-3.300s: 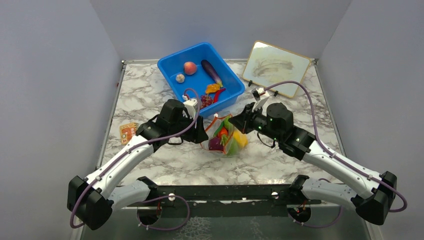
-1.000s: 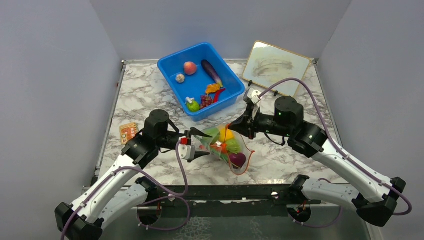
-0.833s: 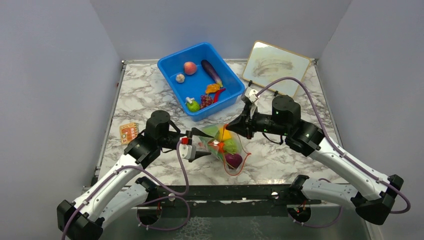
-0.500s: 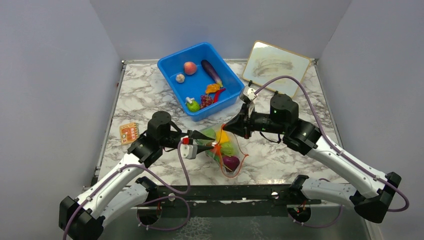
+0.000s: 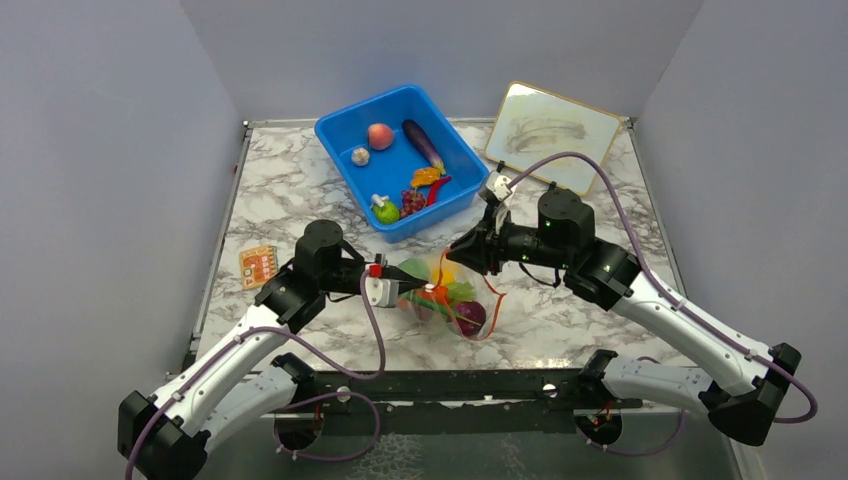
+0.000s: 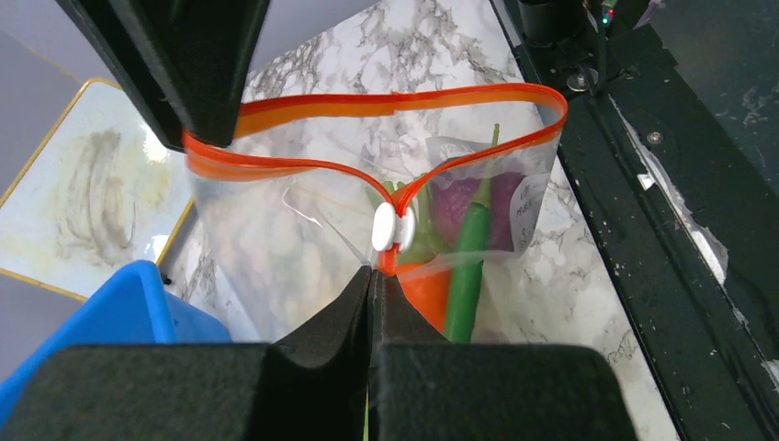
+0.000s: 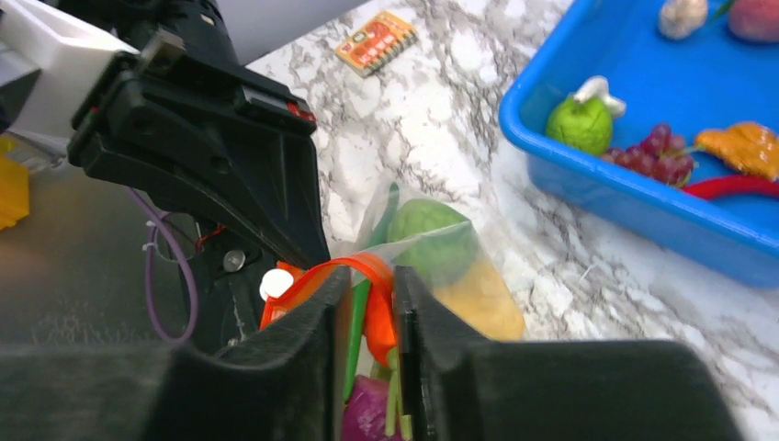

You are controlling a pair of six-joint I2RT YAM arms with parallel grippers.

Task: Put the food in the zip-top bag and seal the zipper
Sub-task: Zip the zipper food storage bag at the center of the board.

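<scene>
The clear zip-top bag [image 5: 458,303] hangs between both grippers over the marble table [image 5: 300,190]. Inside it is food: a green cabbage [image 7: 432,234], a yellow pepper [image 7: 478,299], an orange carrot [image 6: 427,287] and a purple piece [image 5: 470,318]. My left gripper [image 6: 372,276] is shut on the red-orange zipper [image 6: 367,104], just below its white slider [image 6: 393,227]. The right gripper [image 7: 370,280] has its jaws apart, and the zipper [image 7: 358,265] loops loosely between them at the far corner of the bag's mouth. The mouth gapes open.
A blue bin [image 5: 335,150] behind the bag holds a peach [image 5: 380,135], an eggplant [image 5: 423,143], grapes [image 5: 412,200] and other toy pieces. A whiteboard [image 5: 553,135] leans at the back right. A small orange card [image 5: 257,264] lies at the left.
The left gripper has moved right and closed on the zipper by the slider. The right gripper's jaws have parted from the strip. The bag's mouth shifted slightly right.
</scene>
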